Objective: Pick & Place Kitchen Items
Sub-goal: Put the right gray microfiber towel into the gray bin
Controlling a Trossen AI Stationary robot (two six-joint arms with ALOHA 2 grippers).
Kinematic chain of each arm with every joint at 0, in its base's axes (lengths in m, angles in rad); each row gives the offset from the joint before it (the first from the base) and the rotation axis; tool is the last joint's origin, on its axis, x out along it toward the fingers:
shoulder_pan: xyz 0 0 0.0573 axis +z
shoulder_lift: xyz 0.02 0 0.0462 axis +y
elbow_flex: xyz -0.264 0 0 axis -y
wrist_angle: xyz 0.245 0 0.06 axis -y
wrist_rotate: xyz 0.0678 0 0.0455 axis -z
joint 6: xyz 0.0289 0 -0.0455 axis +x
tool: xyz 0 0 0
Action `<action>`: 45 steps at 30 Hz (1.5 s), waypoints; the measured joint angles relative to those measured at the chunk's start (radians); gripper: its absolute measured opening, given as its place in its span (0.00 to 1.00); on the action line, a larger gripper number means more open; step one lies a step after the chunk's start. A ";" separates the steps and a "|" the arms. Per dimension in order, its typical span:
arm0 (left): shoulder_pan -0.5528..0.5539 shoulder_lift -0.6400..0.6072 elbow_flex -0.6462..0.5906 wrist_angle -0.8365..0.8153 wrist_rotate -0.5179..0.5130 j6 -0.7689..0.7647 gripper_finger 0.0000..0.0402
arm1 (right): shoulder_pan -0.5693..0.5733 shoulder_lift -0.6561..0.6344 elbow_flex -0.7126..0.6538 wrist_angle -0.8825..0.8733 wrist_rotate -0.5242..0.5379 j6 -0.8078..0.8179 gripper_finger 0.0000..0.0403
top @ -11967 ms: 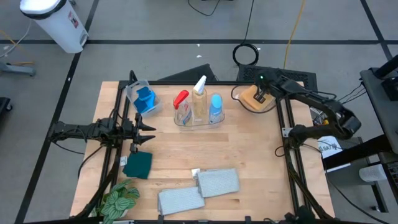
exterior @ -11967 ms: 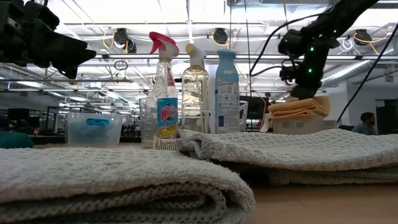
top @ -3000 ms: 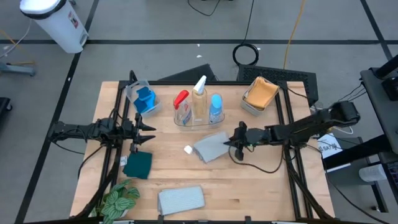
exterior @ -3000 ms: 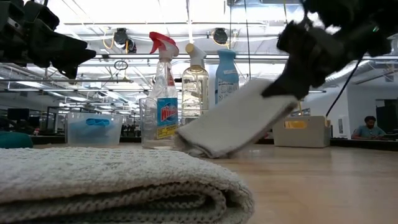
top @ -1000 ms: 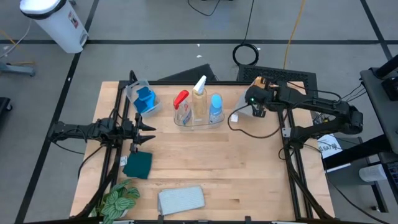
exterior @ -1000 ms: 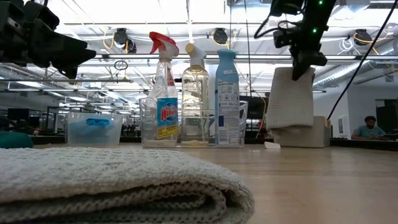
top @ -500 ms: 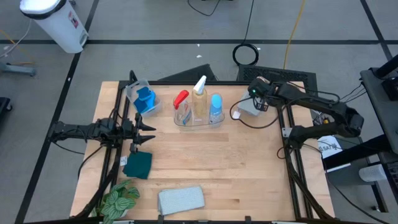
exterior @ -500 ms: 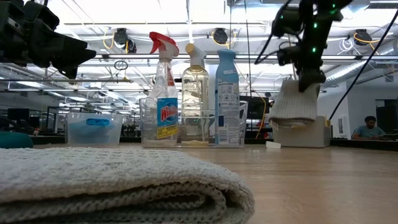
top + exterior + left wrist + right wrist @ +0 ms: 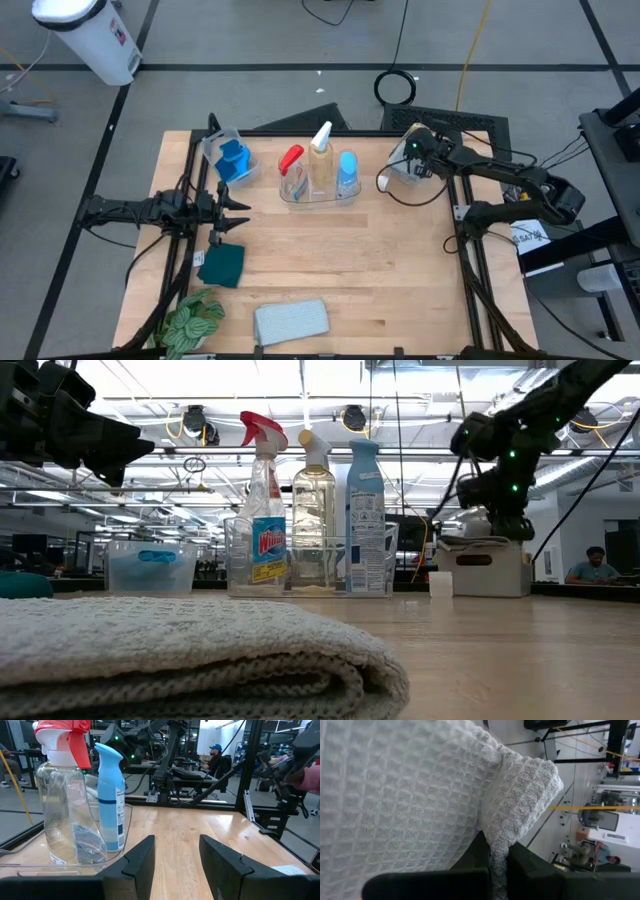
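Wooden desk (image 9: 330, 270) on a grey shop floor is where your job sits, and by my reading you are past the midpoint but not finished. Going left to right: your left gripper (image 9: 240, 209) hangs idle at the desk's left edge, its fingers (image 9: 137, 865) parted with nothing between them. Behind it a clear tub (image 9: 216, 146) holds a blue sponge (image 9: 234, 160), which looks sorted. The teal cloth (image 9: 222, 264) lies loose on the desk near the left gripper, beside the green leafy plant (image 9: 190, 322), and one grey folded towel (image 9: 291, 320) waits at the near edge; both still look to need a home. In the middle, the clear tray (image 9: 320, 195) carries the red-trigger bottle (image 9: 291, 160), the white-trigger bottle (image 9: 321, 138) and the blue-capped bottle (image 9: 347, 168), all upright. At the far right your right gripper (image 9: 417, 163) is over the grey tub (image 9: 487, 571), fingers clenched on the second grey towel (image 9: 420, 790), whose waffle weave fills the right wrist view; it looks lowered onto the tub but not let go. A small white tag (image 9: 441, 583) stands on the desk just beside that tub. As for writing, the red-trigger bottle's blue label appears to read Windex in the low view, though I would not swear to it; the blue-capped bottle has print too small to read.
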 joint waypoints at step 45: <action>0.000 0.000 0.000 0.000 0.000 0.000 0.40 | -0.153 -0.002 -0.214 0.400 -0.054 0.009 0.07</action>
